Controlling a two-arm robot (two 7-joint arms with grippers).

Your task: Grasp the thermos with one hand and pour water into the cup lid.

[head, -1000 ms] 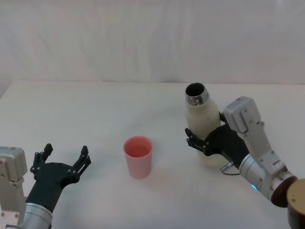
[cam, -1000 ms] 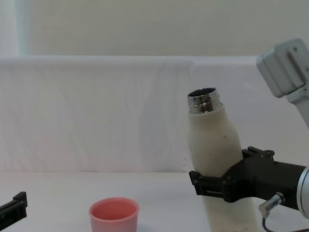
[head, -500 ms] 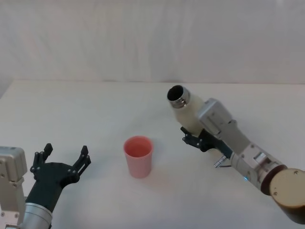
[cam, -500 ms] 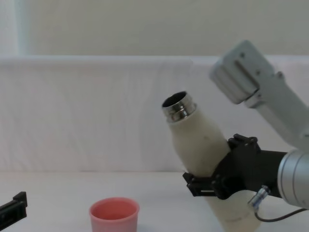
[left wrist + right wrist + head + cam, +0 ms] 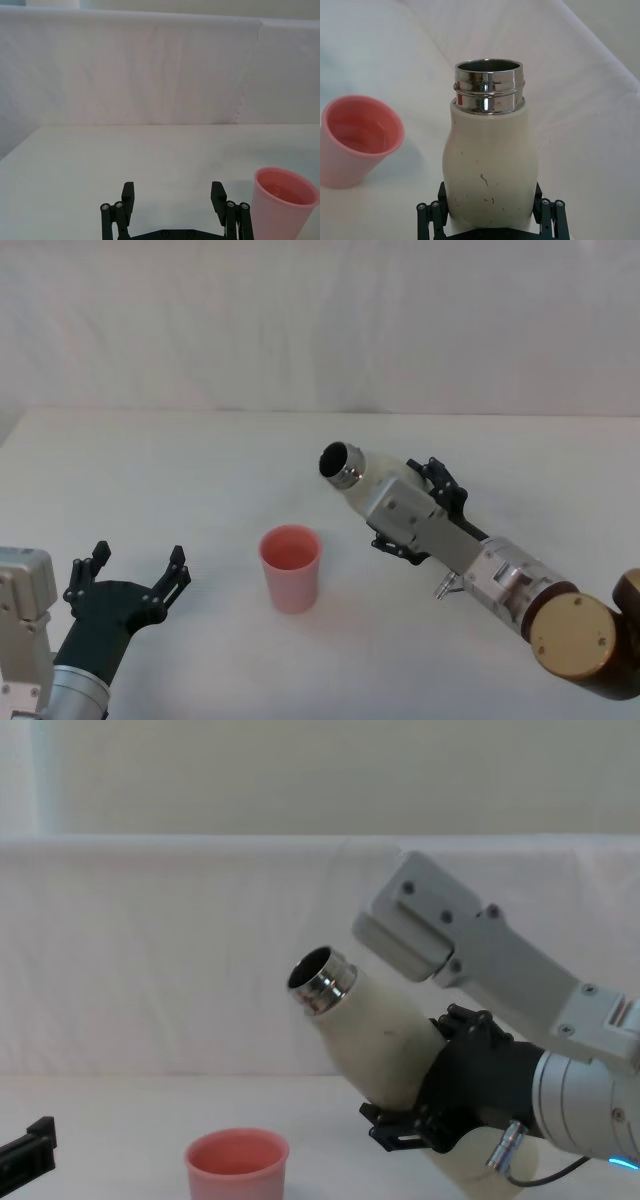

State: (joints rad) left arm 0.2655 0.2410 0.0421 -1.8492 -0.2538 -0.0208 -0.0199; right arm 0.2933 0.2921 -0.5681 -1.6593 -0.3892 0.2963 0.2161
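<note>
Jaws of the right gripper (image 5: 490, 220) clamp the unlabelled thermos (image 5: 489, 165).

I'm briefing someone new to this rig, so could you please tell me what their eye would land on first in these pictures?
First, the cream thermos, clamped in the right tool and tilted with its open steel neck aimed toward the robot's left. Next, the pink cup lid, upright on the white table below and to the left of that neck. The left tool rests open at the near left edge.
</note>
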